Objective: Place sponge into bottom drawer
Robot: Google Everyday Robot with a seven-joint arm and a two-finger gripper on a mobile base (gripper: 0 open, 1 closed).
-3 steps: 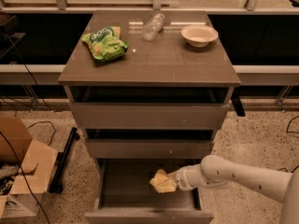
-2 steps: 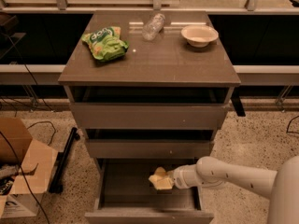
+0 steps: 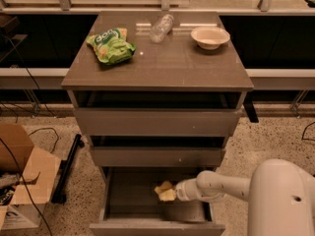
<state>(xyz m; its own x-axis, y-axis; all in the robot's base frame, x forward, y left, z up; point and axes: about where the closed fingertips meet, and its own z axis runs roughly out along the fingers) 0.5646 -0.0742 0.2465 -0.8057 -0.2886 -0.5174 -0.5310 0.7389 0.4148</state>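
The bottom drawer [image 3: 132,196] of the grey-brown cabinet is pulled open, and its dark floor shows. My gripper [image 3: 170,192] reaches in from the right at the end of a white arm [image 3: 216,187] and hangs inside the drawer, right of its middle. It is opening around the pale yellow sponge [image 3: 164,191], which sticks out to the left of the gripper just above the drawer floor. I cannot tell whether the sponge touches the floor. The two drawers above are nearly shut.
On the cabinet top lie a green snack bag [image 3: 110,45], a clear plastic bottle [image 3: 161,27] and a pale bowl [image 3: 210,36]. A cardboard box [image 3: 19,181] and a black bar [image 3: 68,170] sit on the floor at left. My white base [image 3: 283,200] fills the lower right.
My gripper has moved a little to the left, deeper over the open bottom drawer, with the sponge, and has begun to open. Nothing else has moved.
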